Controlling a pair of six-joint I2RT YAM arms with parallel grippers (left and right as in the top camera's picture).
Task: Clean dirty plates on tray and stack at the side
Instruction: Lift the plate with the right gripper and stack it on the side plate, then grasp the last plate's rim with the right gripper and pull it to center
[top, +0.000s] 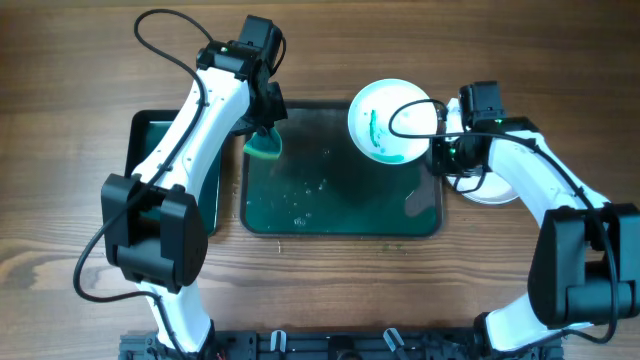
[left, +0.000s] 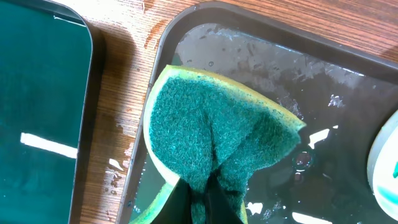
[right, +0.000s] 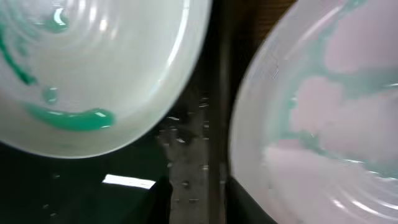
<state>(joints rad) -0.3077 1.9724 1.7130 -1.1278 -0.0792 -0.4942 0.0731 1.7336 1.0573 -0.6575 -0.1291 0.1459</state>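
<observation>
The dark tray (top: 340, 205) lies mid-table, wet inside. One white plate (top: 385, 120) with teal smears rests at its far right corner and also shows in the right wrist view (right: 93, 68). Another white plate (top: 492, 192) lies on the table right of the tray, mostly under my right arm. Close up it bears faint teal streaks (right: 323, 130). I see no third plate. My right gripper (top: 441, 152) is open and empty, its fingers (right: 204, 208) straddling the tray's right rim (right: 214, 124) between the two plates. My left gripper (top: 265, 128) is shut on a green sponge (left: 211, 124) over the tray's far left corner.
A smaller dark tray (top: 150, 140) lies left of the big one, partly under my left arm, and also shows in the left wrist view (left: 37, 112). Water drops and green residue lie on the big tray's floor (top: 310, 190). Bare wooden table surrounds the trays.
</observation>
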